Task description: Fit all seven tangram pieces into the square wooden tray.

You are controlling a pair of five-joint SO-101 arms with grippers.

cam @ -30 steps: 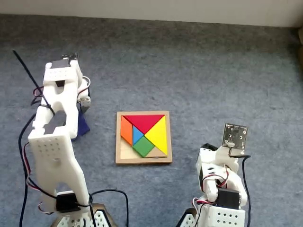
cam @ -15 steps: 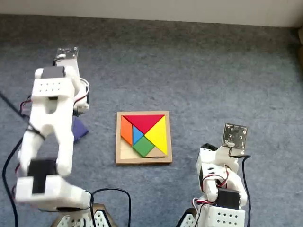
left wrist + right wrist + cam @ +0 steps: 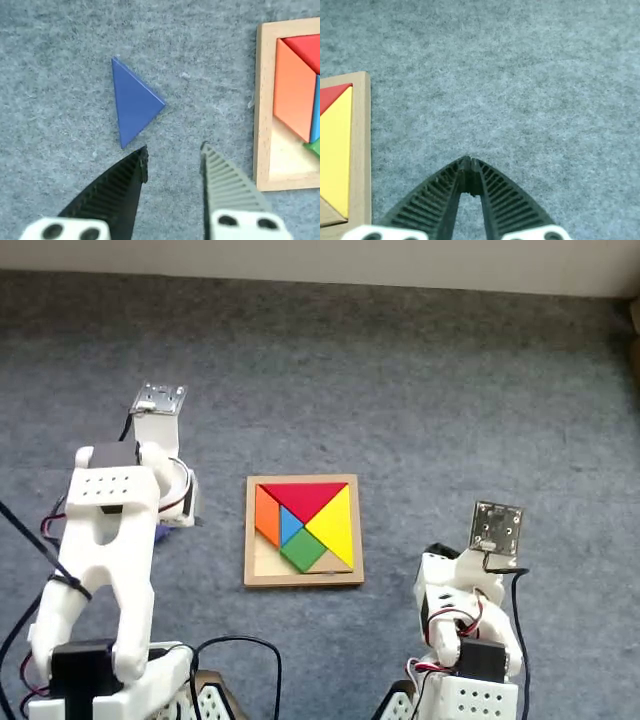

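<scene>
The square wooden tray [image 3: 250, 540] lies mid-carpet and holds red [image 3: 303, 496], orange [image 3: 266, 516], yellow [image 3: 336, 528], green [image 3: 302, 551] and small blue [image 3: 290, 527] pieces. A dark blue triangle [image 3: 132, 102] lies flat on the carpet to the left of the tray [image 3: 262, 100]. My left gripper [image 3: 173, 150] is open just short of the triangle and touches nothing. In the high view the left arm [image 3: 110, 530] covers most of that triangle. My right gripper [image 3: 470, 164] is shut and empty over bare carpet, to the right of the tray's edge [image 3: 364, 150].
Grey carpet surrounds the tray on every side. The right arm [image 3: 468, 625] stays folded near its base at the front right. A pale wall strip runs along the far edge of the carpet.
The left arm has swung and drawn back toward its base, now covering most of the dark blue triangle on the carpet. The right arm and the tray have not moved.
</scene>
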